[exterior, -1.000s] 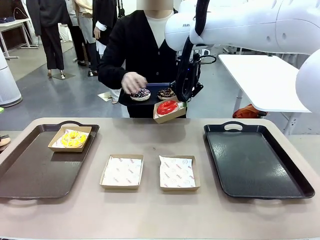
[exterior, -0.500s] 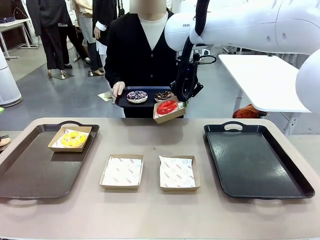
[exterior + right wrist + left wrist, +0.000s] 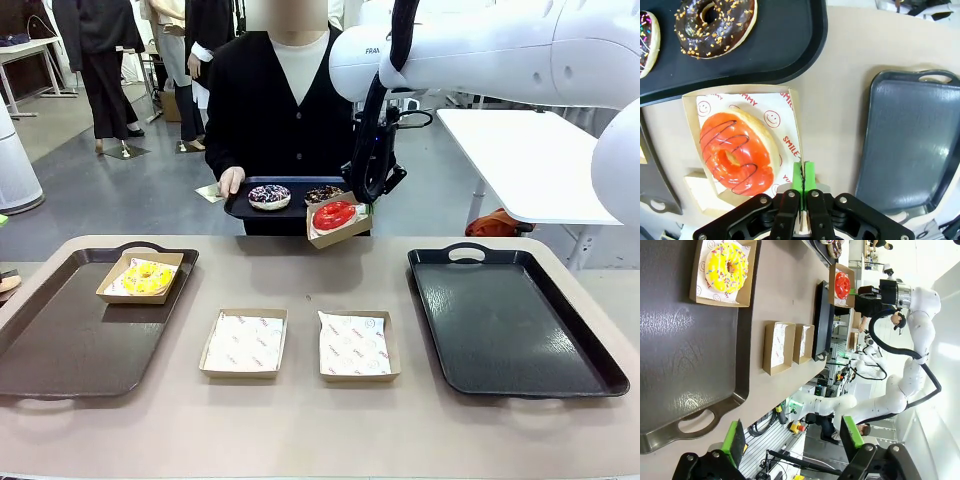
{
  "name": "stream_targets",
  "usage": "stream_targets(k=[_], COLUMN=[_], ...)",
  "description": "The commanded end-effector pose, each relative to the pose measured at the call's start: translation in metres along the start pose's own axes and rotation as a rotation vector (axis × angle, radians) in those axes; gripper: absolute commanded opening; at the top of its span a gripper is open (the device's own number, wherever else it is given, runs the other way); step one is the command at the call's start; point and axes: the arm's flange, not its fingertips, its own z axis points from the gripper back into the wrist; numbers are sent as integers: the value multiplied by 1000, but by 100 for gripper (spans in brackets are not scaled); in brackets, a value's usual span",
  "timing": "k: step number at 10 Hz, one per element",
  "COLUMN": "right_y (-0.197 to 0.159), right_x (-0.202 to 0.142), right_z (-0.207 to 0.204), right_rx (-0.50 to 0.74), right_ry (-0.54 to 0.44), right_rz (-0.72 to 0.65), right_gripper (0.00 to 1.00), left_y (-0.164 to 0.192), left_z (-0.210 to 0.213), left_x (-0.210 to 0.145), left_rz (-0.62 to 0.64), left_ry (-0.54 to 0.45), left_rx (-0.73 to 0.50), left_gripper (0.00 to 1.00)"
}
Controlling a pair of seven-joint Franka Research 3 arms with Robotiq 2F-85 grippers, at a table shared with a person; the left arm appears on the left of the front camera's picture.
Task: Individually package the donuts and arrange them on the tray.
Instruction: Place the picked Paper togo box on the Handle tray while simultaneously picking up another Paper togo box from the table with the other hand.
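Observation:
My right gripper (image 3: 364, 203) hangs above the table's far edge, shut on the rim of a cardboard box (image 3: 341, 232) that carries the red-iced donut (image 3: 335, 214). The right wrist view shows the green pads (image 3: 803, 173) pinching the box wall beside that donut (image 3: 735, 153). Across the table a person holds a small dark tray (image 3: 243, 209) with a sprinkled dark donut (image 3: 269, 195) and a chocolate donut (image 3: 323, 193). The yellow donut (image 3: 145, 276) lies boxed on the left tray (image 3: 60, 345). My left gripper (image 3: 790, 437) stands open off the near end of that tray.
Two paper-lined boxes (image 3: 244, 342) (image 3: 357, 345) sit side by side at the table's middle with nothing in them. A bare dark tray (image 3: 510, 320) lies at the right. Other people stand far behind the person.
The person's hand has left the sprinkled donut and now grips the small tray's edge. That tray has dropped slightly. My right gripper and the boxed red donut have stayed in place.

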Motion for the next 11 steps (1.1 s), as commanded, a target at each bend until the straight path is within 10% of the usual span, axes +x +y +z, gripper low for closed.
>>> stream_targets(k=[1, 11], right_y=[0, 0], right_x=[-1, 0], right_z=[1, 0], right_rx=[1, 0], right_ry=[-6, 0], right_rz=[0, 0], right_gripper=[0, 1], left_y=[-2, -2], left_z=[0, 0], left_x=[-3, -3], left_rz=[-4, -4], left_ry=[-8, -8], left_rx=[-5, -5], left_gripper=[100, 100])
